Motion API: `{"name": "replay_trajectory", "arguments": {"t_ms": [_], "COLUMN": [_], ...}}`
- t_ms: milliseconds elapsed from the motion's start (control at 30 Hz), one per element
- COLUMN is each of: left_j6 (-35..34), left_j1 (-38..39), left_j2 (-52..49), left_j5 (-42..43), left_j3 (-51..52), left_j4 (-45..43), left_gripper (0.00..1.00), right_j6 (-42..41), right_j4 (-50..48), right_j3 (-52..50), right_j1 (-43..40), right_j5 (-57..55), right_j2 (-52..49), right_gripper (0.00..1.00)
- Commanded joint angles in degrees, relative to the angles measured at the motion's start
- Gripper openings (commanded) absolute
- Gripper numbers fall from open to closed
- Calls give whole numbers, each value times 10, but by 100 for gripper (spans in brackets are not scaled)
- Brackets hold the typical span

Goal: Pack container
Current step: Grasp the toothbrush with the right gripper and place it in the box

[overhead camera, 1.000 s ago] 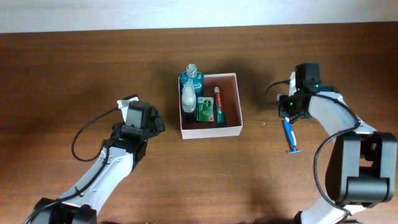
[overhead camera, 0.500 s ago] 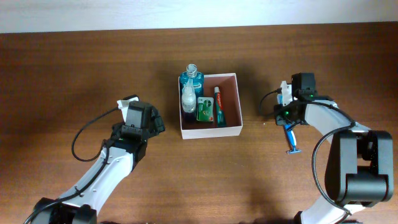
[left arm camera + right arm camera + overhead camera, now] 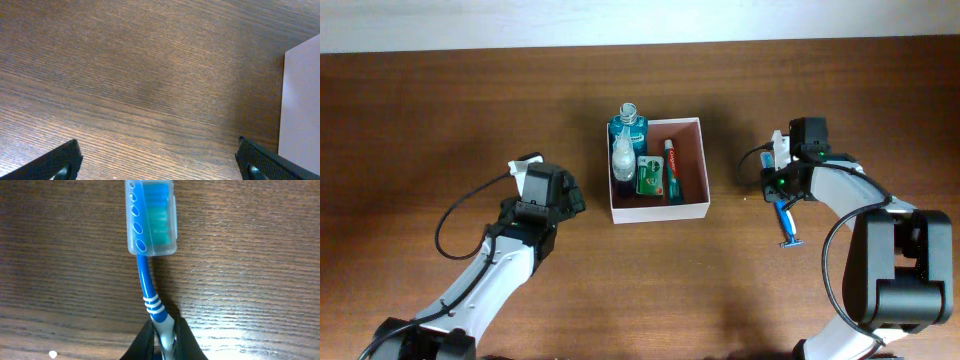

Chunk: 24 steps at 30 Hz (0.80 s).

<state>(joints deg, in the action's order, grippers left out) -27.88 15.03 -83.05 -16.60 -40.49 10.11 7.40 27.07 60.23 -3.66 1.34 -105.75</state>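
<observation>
The container (image 3: 660, 212), a square white-walled box with a reddish-brown inside, sits mid-table and holds a teal bottle (image 3: 628, 126), a small white bottle (image 3: 622, 156), a green packet (image 3: 651, 175) and a red toothpaste tube (image 3: 672, 170). A blue toothbrush (image 3: 786, 222) with a clear head cap (image 3: 150, 217) lies on the table to its right. My right gripper (image 3: 782, 188) (image 3: 164, 337) is shut on the toothbrush handle (image 3: 150, 292). My left gripper (image 3: 570, 196) (image 3: 162, 167) is open and empty over bare wood left of the container, whose white wall (image 3: 300, 100) shows in the left wrist view.
The wooden table (image 3: 440, 110) runs to a pale far edge (image 3: 640, 20) at the back. Black cables loop from both arms, the left one (image 3: 450, 215) lying on the table beside the left arm.
My right gripper has shifted left and down onto the toothbrush's handle end and now pinches it. The toothbrush lies in the same spot. The left arm has not moved.
</observation>
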Motion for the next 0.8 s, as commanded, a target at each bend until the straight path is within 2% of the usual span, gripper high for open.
{"name": "replay_trajectory", "arguments": {"t_ms": [0, 233, 500, 767], "left_j6": [12, 12, 12, 12], "left_j1": [-2, -2, -2, -2], "left_j2": [-2, -2, -2, -2], "left_j5": [-10, -10, -10, -10], "left_j3": [-2, -2, -2, -2], "left_j4": [1, 1, 1, 1], "left_gripper": [99, 99, 99, 99], "right_j6": [-8, -22, -70, -116], "right_j4": [17, 118, 256, 233], "right_j3": [16, 151, 303, 328], "right_j1": [3, 3, 30, 118], "right_j5": [6, 24, 125, 165], "right_j2": [-5, 24, 35, 33], "right_gripper": [6, 4, 4, 4]}}
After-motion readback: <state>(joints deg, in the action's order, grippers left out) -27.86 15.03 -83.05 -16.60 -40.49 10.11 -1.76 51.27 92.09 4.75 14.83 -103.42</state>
